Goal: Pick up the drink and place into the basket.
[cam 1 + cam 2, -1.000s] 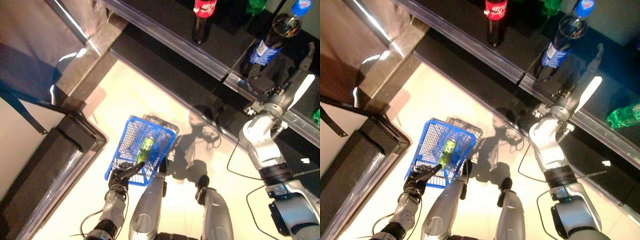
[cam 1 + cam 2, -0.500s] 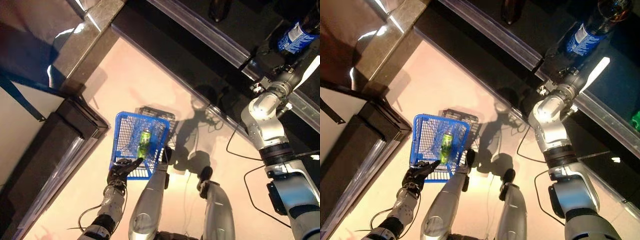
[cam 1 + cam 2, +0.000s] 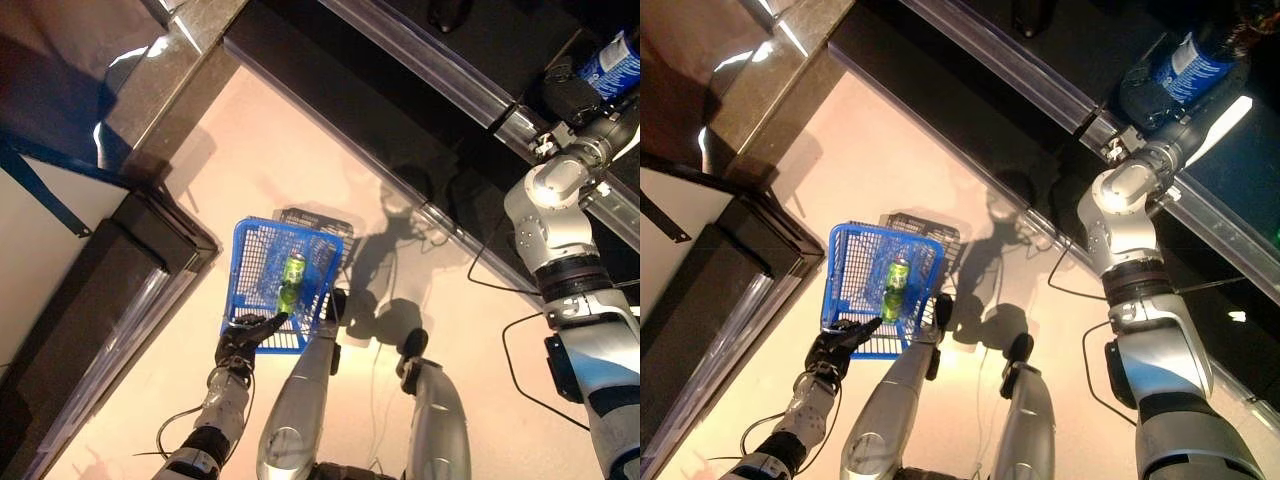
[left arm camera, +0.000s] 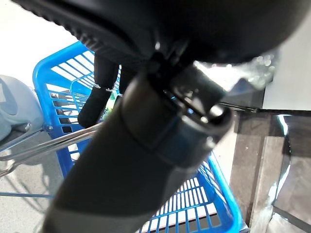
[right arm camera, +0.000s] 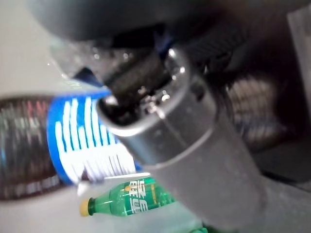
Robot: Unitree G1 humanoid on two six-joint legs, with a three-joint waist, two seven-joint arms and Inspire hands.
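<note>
Cola bottle (image 3: pixel 1193 62) with the blue label stands upright on the dark shelf (image 3: pixel 1040 70), and the right robot hand (image 3: pixel 572 95) is right against it, at the lower part of the bottle. From that hand the bottle rises up and away along its own long axis, with the label just past the wrist; the right wrist view shows the label (image 5: pixel 82 145) close beside the hand's dark bulk. Whether the fingers have curled round the bottle I cannot tell, since they are hidden behind the wrist and the bottle.

Next to the label in that wrist view, a green bottle (image 5: pixel 129 204) stands upright.

Well away from the cola bottle, down on the pale floor, hangs the blue basket (image 3: pixel 255 250), with a green drink (image 3: pixel 292 280) lying lengthwise in it. The left robot hand (image 3: pixel 835 345) is closed on the basket's wire handle (image 4: pixel 58 141) at the near edge.

The right arm is plainly the nearer one to the shelf drink.
</note>
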